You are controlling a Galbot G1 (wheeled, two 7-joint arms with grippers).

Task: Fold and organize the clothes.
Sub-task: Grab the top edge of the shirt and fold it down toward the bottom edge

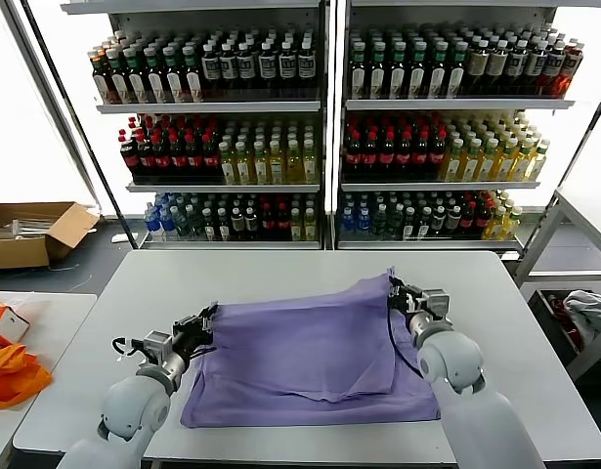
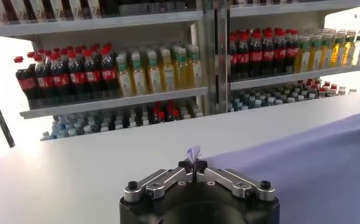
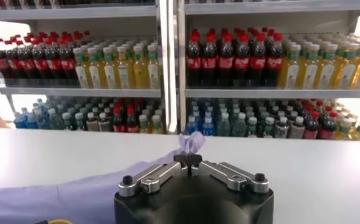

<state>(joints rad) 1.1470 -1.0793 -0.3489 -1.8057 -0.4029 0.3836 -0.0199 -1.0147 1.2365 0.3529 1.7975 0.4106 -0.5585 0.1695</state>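
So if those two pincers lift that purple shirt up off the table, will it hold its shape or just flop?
Probably flop. The purple shirt is creased, with only its near part lying on the table, so it looks soft and light. The left pincer and right pincer each pinch only a small tuft, so the middle would likely sag between them.

T-shirt: plain lavender, no print seen on visible side. Table: pale grey-white. Bag at left: orange. Shelf bottles: red, yellow, green, dark and blue labels noted. Cardboard box: brown.
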